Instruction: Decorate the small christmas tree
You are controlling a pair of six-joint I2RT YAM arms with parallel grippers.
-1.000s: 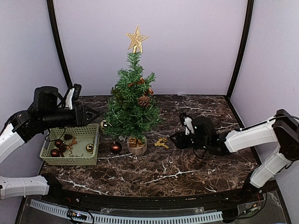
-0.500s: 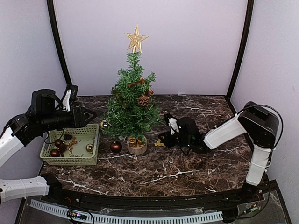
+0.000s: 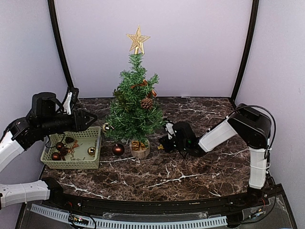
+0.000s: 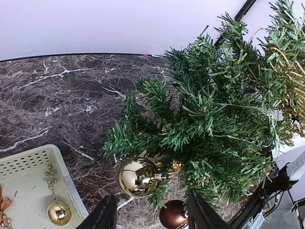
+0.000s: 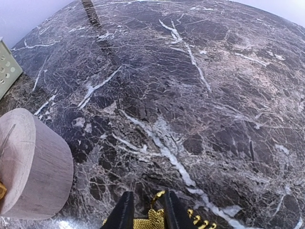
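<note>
The small christmas tree (image 3: 135, 107) stands mid-table on its wooden stump (image 5: 28, 167), with a gold star (image 3: 137, 40) on top and a pine cone on the right side. A gold ball (image 4: 138, 176) hangs from a low left branch. My left gripper (image 3: 93, 118) hovers open just left of the tree (image 4: 214, 119), and its fingers (image 4: 105, 214) hold nothing. My right gripper (image 3: 164, 141) is low on the table right of the stump. Its jaws are closing on a gold glitter ornament (image 5: 151, 220) lying there.
A pale green basket (image 3: 95, 143) left of the tree holds brown and gold balls (image 4: 59, 213) and small pieces. A brown ball (image 3: 118, 150) lies by the stump, and small gold gifts sit on the stump. Dark frame posts stand at the back corners.
My right gripper has moved left and down to the gold ornament and narrowed its jaws on it. The left arm has barely shifted.
</note>
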